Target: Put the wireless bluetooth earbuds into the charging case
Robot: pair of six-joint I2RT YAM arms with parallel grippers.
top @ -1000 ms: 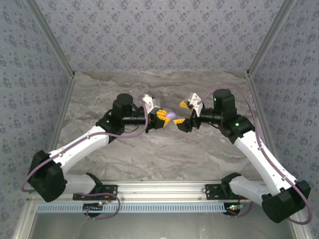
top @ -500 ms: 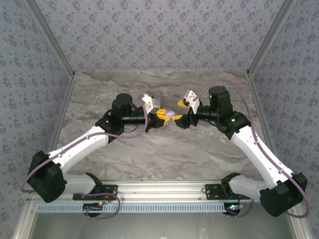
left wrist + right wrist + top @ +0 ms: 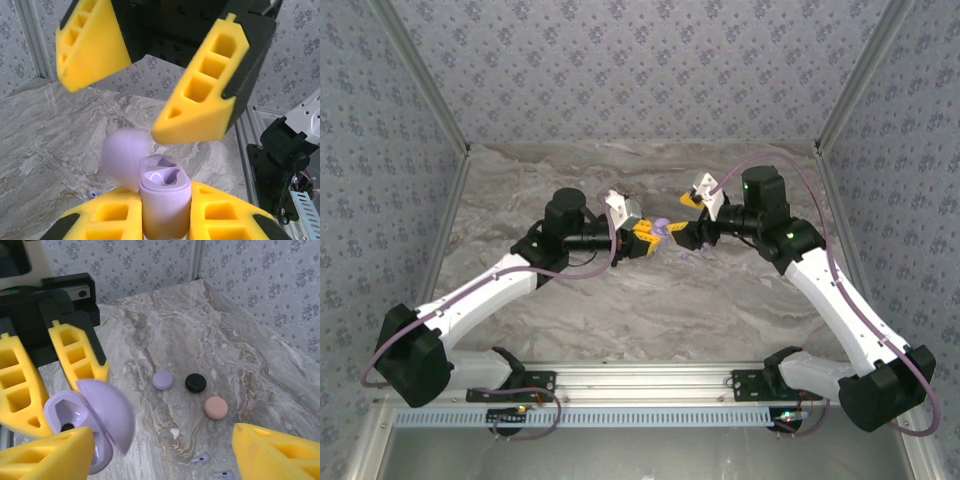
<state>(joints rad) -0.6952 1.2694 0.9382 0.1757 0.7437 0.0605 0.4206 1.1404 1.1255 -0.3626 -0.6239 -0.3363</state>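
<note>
My left gripper [image 3: 165, 212] is shut on the lilac charging case [image 3: 165, 197], holding it upright above the table with its lid [image 3: 125, 157] swung open. In the top view the case [image 3: 662, 228] sits between the two grippers. My right gripper [image 3: 160, 460] is open, and one of its yellow fingers [image 3: 200, 100] hangs just above the case's mouth. Nothing is between its fingers. Two lilac earbuds [image 3: 201, 458] [image 3: 223, 474] lie on the marble below the right gripper. One small lilac earbud [image 3: 92, 192] shows on the table beside the case.
Three small round cases lie in a group on the marble: lilac [image 3: 163, 380], black [image 3: 196, 383] and pink [image 3: 216, 407]. Patterned walls close the table [image 3: 620, 310] on three sides. A metal rail [image 3: 640, 378] runs along the near edge.
My right gripper has moved slightly toward the back, beside the case held by the left gripper, and its jaws have narrowed a little. The left arm has stayed put.
</note>
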